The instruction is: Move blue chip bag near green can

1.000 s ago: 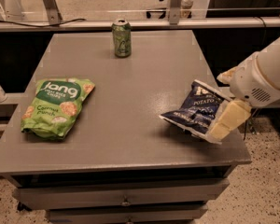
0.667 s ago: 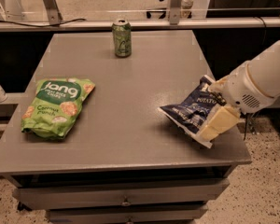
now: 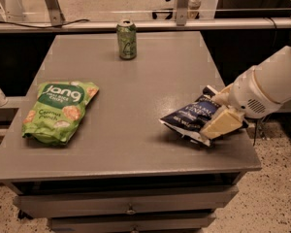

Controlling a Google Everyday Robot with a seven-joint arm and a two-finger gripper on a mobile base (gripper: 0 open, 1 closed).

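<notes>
**Partner:** Where is the blue chip bag?

**Me:** The blue chip bag (image 3: 191, 116) is on the right side of the counter (image 3: 136, 106), near its front right corner. Its left end rests on the surface and its right end is raised. My tool (image 3: 218, 109) is still closing on that right end. One pale finger (image 3: 222, 124) lies across the front of the foil, and the other sits behind it.

**Partner:** And the green can?

**Me:** The green can (image 3: 127, 40) stands upright at the back of the counter, about mid-width and well apart from the bag. A bigger green Jang bag (image 3: 58, 110) lies flat on the left, clear of the line I would take.

**Partner:** Which step is this?

**Me:** The grasp, I judge. The grip is still being made, and nearly all the travel to the can is yet to come.

**Partner:** How do you do it well?

**Me:** I would lift until the sagging left end is clear of the surface, so it cannot drag and twist in my grip. Foil is slick and the bag is mostly air, so I would hold firm and move smoothly. Then I would sweep diagonally back and left and stop short of the can. A light upright can will likely tip if the loose end of the bag or my arm (image 3: 271, 84) brushes it. Last, I would lower the bag flat just beside the can before letting go.
</notes>
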